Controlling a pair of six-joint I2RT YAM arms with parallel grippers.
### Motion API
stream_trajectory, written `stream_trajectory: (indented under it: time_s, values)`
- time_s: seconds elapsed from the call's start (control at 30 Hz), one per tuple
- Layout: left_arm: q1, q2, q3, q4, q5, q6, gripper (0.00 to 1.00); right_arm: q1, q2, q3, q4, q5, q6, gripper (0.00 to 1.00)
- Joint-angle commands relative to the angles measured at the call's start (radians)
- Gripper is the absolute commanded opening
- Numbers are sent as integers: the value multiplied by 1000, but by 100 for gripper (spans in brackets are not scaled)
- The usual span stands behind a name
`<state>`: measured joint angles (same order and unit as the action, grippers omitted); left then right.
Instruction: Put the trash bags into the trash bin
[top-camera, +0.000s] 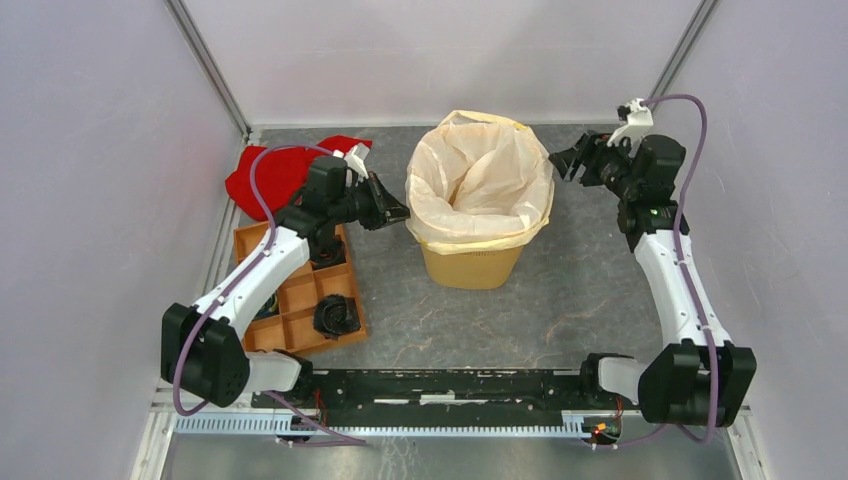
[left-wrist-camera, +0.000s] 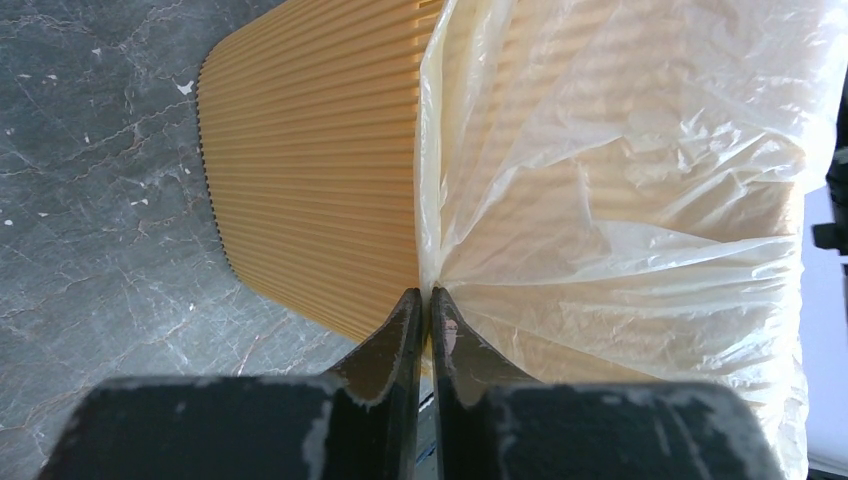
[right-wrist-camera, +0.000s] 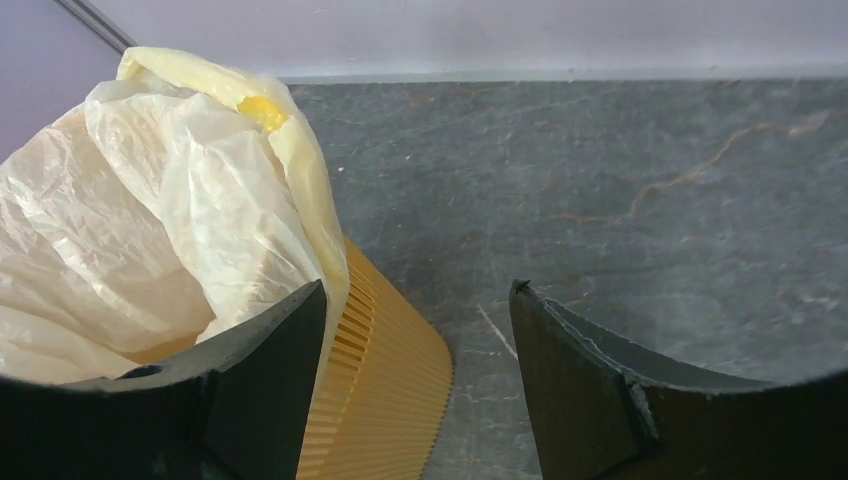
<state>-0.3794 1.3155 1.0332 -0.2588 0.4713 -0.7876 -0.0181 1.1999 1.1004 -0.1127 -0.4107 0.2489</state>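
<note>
The orange-yellow mesh trash bin (top-camera: 472, 263) stands upright mid-table. The cream-white trash bag (top-camera: 480, 180) lines it, with its mouth folded out over the rim. My left gripper (top-camera: 400, 213) is at the bin's left side, shut on the bag's hanging edge. In the left wrist view the creases of the bag (left-wrist-camera: 620, 230) gather at my closed tips (left-wrist-camera: 427, 295), beside the bin wall (left-wrist-camera: 310, 190). My right gripper (top-camera: 562, 160) is open and empty just off the bin's right rim. In the right wrist view it (right-wrist-camera: 417, 287) straddles the bin's edge (right-wrist-camera: 385, 370), next to the bag (right-wrist-camera: 150, 200).
A red cloth (top-camera: 280, 170) lies at the back left. A flat orange compartment tray (top-camera: 300, 300) with black items (top-camera: 336, 315) sits under my left arm. Grey walls close in the table at the back and on both sides.
</note>
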Motion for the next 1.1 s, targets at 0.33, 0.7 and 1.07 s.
stream_trajectory:
  time_s: [0.33, 0.7, 1.07]
  values:
    - [-4, -9, 26, 34, 18, 2, 13, -103, 16, -123, 361, -328, 281, 64]
    - [-15, -13, -35, 60, 31, -17, 2, -102, 41, -319, 535, -398, 334, 37]
    - [-84, -25, -155, 143, 23, -74, 2, 8, 99, -325, 334, -327, 143, 19]
